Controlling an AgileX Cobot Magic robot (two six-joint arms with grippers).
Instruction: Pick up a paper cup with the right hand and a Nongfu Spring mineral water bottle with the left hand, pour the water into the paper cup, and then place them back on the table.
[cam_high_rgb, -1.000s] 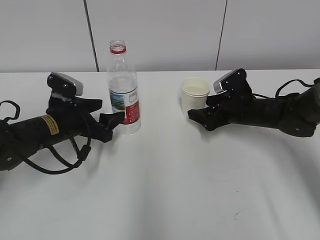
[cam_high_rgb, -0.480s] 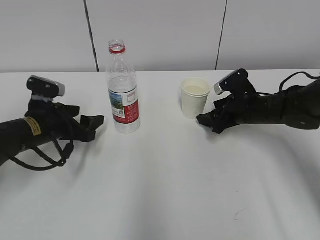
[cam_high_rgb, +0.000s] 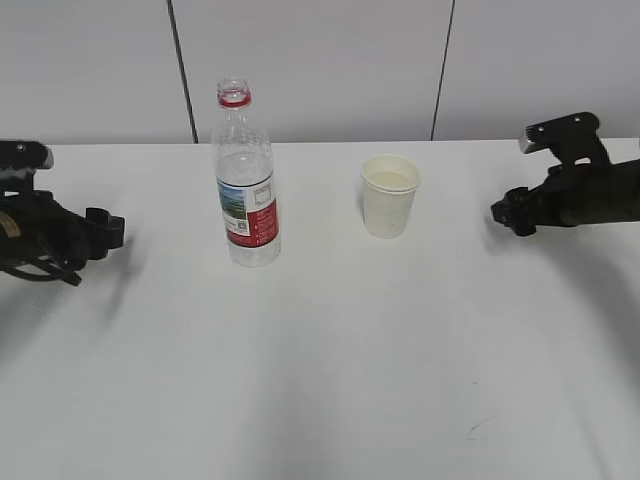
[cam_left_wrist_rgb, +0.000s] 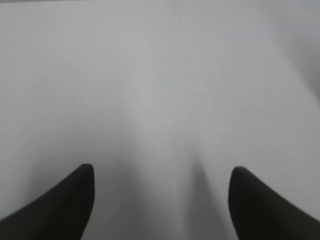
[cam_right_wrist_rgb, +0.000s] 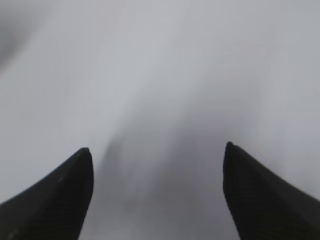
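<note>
Exterior view: bottle and cup stand upright on my counter (cam_high_rgb: 330, 380).
My left tool (cam_high_rgb: 105, 232) and right tool (cam_high_rgb: 505, 212) are both released and empty, well apart from the Nongfu Spring bottle (cam_high_rgb: 247, 190) and the paper cup (cam_high_rgb: 390, 195) between them.

Clear plastic bottle (cam_high_rgb: 246, 190), matt paper cup (cam_high_rgb: 389, 196), smooth table (cam_high_rgb: 330, 360).

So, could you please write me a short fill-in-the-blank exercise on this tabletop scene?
1. The mineral water bottle stands upright with its cap ____.
2. The paper cup stands to the ____ of the bottle in the exterior view.
3. The left gripper and the right gripper both have ____ jaws, holding nothing.

Missing words: off; right; open
</note>
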